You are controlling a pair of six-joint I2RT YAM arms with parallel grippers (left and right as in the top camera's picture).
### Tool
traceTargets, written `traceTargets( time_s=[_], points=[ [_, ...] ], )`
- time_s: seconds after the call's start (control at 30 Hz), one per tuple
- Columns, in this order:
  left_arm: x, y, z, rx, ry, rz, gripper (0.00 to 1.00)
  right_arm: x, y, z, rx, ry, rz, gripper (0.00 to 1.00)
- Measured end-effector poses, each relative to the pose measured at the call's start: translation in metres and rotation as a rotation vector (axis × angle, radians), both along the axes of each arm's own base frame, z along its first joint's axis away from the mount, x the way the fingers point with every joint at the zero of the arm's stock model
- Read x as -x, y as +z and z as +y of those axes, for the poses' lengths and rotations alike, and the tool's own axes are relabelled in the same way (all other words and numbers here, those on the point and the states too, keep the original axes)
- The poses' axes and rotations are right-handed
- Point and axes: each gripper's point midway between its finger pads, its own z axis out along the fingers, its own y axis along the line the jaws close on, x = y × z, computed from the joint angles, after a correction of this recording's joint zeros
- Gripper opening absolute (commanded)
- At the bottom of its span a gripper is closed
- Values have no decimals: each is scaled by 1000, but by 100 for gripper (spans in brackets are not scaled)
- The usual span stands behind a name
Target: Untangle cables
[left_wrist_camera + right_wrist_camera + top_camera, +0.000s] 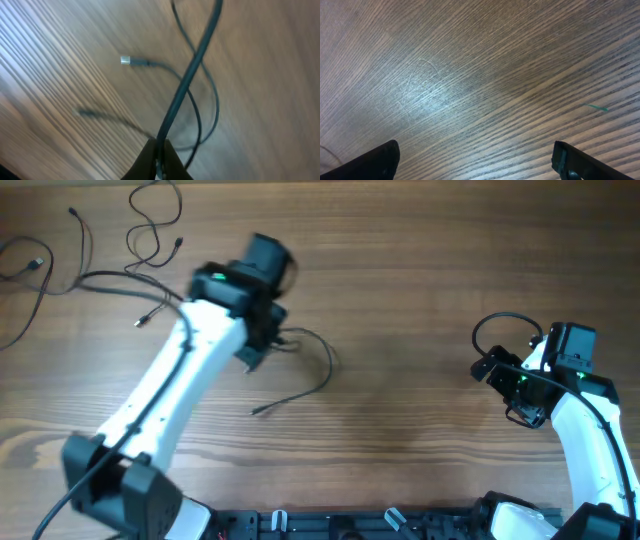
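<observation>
Since the left wrist view is blurred, detail there is limited, but the grip is clear: left claw (pixel 159 150) is pinched tight on a dark cable (pixel 187 80), its fingers (pixel 142 165) meeting around it at the bottom edge. The cable runs up and right from the pinch to the top of the frame, above the counter (pixel 65 60). Behind it a thinner strand (pixel 216 107) loops over the wood and ends in a silver plug (pixel 125 60); can't tell whether it's part of the same cable. A second, smeared plug (pixel 86 113) lies lower left of that.

Overhead: left claw (pixel 255 348) sits left of centre. The dark cable (pixel 328 365) leaves it to the right, arcs round and comes back to a free end (pixel 258 411) nearer the robot. The other cables (pixel 150 225) are spread over the far-left corner in several overlapping loops.

Right claw (pixel 475 150) is spread wide, with nothing between its fingers (pixel 375 162). Only bare wood below it, plus a small teal mark (pixel 596 107). Overhead, the right claw (pixel 490 370) is at the right side, well apart from every cable lying on the counter. A black wire loop (pixel 492 330) rises from the right arm just beside it.
</observation>
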Motion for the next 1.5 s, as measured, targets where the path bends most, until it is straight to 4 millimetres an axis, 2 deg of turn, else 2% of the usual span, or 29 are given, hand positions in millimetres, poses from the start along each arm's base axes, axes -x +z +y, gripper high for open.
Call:
traceTargets(
  time_s=[0.13,0.2,0.3,0.43,0.53,0.9,1.1,1.3,1.4,1.43,1.47,1.5],
  points=[
    [12,-29,-38,-11,45,63,20,0,0,0,1,3,0,100],
    [16,-44,-53,-17,81,85,33,0,0,0,1,3,0,100],
    [18,-66,-76,-16,118,93,74,0,0,0,1,3,0,100],
    [19,-84,-98,-9,116,88,100,0,0,0,1,3,0,100],
    [17,-94,-103,-36,99,72,100,0,0,0,1,3,1,100],
    [7,-119,-95,-125,84,58,100,1,0,0,0,3,2,100],
    [-19,-122,-107,-87,-15,-22,100,1,0,0,0,3,3,100],
    [-24,-122,-102,-98,-56,-21,99,1,0,0,0,3,3,100],
    [-27,-125,-97,-104,-48,-15,85,1,0,0,0,3,3,100],
    [-29,-128,-94,-110,-43,-11,83,1,0,0,0,3,2,100],
    [-30,-131,-91,-118,-48,-2,59,1,0,0,0,3,2,100],
    [-30,-138,-87,-129,-39,12,18,1,0,0,0,3,2,100]
  ],
)
